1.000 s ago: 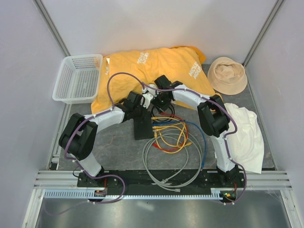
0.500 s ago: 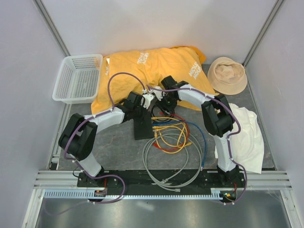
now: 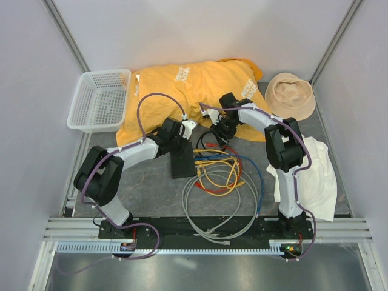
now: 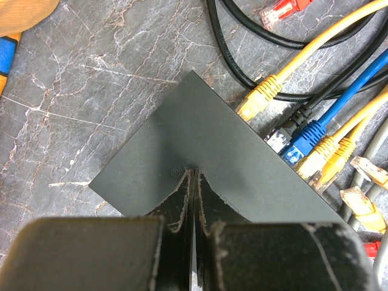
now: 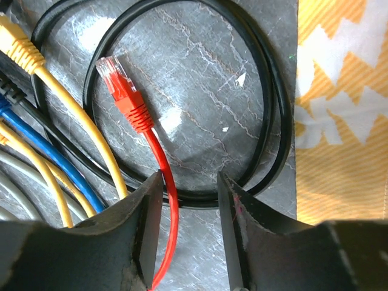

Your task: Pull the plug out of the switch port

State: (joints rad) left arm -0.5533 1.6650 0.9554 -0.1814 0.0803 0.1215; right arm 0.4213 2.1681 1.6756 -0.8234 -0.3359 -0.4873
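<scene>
The black switch (image 3: 182,160) lies on the grey table, with yellow, blue and black plugs (image 4: 303,136) in its right-side ports. My left gripper (image 3: 180,140) is shut, its fingertips (image 4: 194,179) resting on the switch's top (image 4: 200,133). My right gripper (image 3: 222,132) is open, to the right of the switch and above the cable loops. In the right wrist view its jaws (image 5: 189,182) straddle a red cable whose plug (image 5: 121,85) lies free on the table inside a black cable loop (image 5: 273,121). The red plug also shows in the left wrist view (image 4: 280,9).
An orange cloth (image 3: 194,91) lies behind the arms, with a white basket (image 3: 100,100) at back left and a beige hat (image 3: 291,96) at back right. A white cloth (image 3: 315,173) lies at the right. Grey (image 3: 212,212), yellow and blue cables coil in front of the switch.
My right gripper has moved to the right, away from the switch's ports. The left arm and the switch have not moved.
</scene>
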